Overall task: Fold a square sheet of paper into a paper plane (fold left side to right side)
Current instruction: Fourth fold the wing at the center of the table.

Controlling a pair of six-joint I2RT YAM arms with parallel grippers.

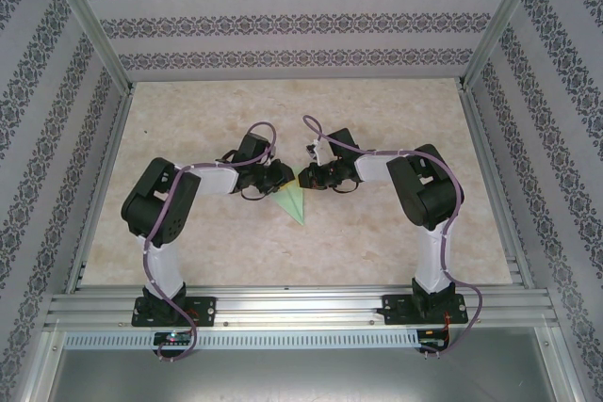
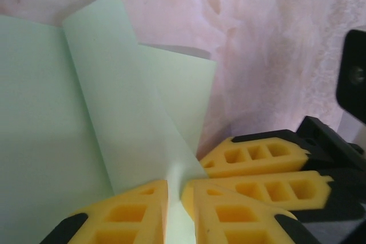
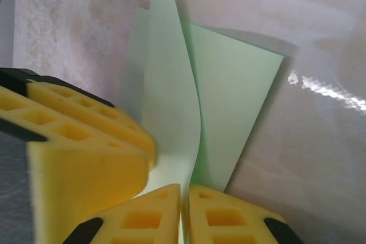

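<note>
The pale mint-green sheet is folded into a slim pointed paper plane (image 1: pixel 298 204) at the middle of the table, its tip toward the near edge. Both grippers meet at its far end. My left gripper (image 1: pixel 283 179) is part open around a raised flap of the paper plane (image 2: pixel 131 124), which runs up between its yellow fingers (image 2: pixel 143 212). My right gripper (image 1: pixel 309 177) pinches the same upright fold of the plane (image 3: pixel 171 101) between its fingers (image 3: pixel 229 218). One wing (image 3: pixel 237 95) lies flat on the table. The two grippers' fingertips nearly touch.
The beige marbled tabletop (image 1: pixel 396 242) lies open around the paper. Patterned walls and metal frame posts (image 1: pixel 89 25) enclose the table on three sides. An aluminium rail (image 1: pixel 301 306) with both arm bases runs along the near edge.
</note>
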